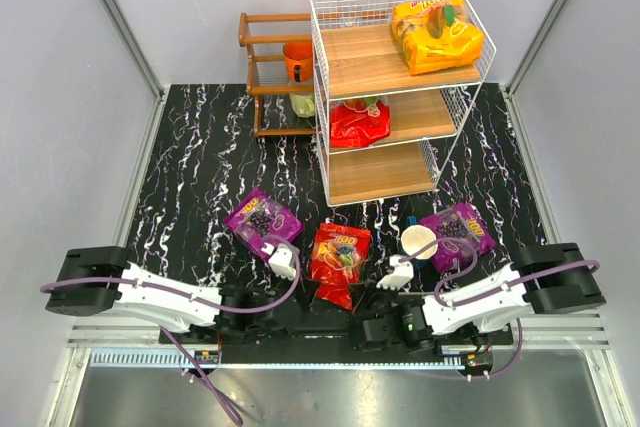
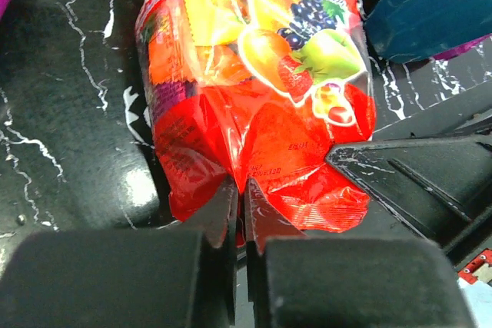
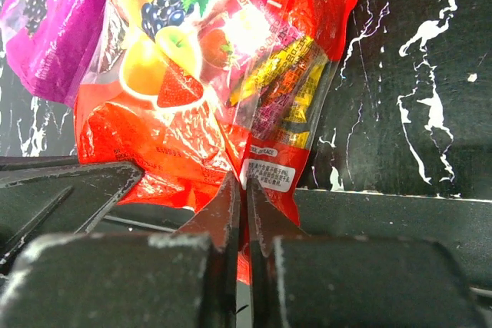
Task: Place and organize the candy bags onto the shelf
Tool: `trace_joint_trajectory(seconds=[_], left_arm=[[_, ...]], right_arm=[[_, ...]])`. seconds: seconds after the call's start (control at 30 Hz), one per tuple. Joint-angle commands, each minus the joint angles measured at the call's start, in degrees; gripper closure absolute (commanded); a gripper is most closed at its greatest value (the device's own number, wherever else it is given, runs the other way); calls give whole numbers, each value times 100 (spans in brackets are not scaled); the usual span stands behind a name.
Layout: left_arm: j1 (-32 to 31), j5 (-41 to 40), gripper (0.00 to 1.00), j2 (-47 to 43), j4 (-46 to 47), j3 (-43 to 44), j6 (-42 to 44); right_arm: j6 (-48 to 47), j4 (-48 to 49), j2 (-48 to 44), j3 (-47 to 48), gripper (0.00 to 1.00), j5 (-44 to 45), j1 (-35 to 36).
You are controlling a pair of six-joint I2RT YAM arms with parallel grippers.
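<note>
A red candy bag (image 1: 340,255) lies on the black marbled table near the front, between my two arms. My left gripper (image 2: 241,190) is shut on the near edge of this red bag (image 2: 254,74). My right gripper (image 3: 244,186) is shut on the same red bag (image 3: 207,74), pinching the film by its white label. One purple bag (image 1: 262,217) lies to the left of it and another (image 1: 458,229) to the right. The shelf (image 1: 360,62) stands at the back, with an orange-yellow bag (image 1: 437,37) on its top board and a red bag (image 1: 358,122) on the middle board.
A mug with a white inside stands beside the right purple bag; its blue outside (image 2: 430,13) shows in the left wrist view. A dark brown wooden rack (image 1: 265,67) holding an orange cup (image 1: 297,59) stands left of the shelf. Grey walls enclose the table.
</note>
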Motion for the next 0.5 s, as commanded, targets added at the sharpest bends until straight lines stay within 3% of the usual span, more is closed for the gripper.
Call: trace_joint_trajectory(seconds=[0.0, 0.3, 0.47], left_arm=[[-26, 33, 100, -257, 667, -48, 235], [-351, -511, 100, -908, -905, 1401, 1587], [-456, -582, 100, -979, -1021, 2182, 2344]], right_arm=[[-166, -239, -458, -67, 99, 276, -36], [-2143, -1890, -1338, 1312, 100, 908, -28], [-3444, -2050, -2135, 1762, 100, 1199, -36]])
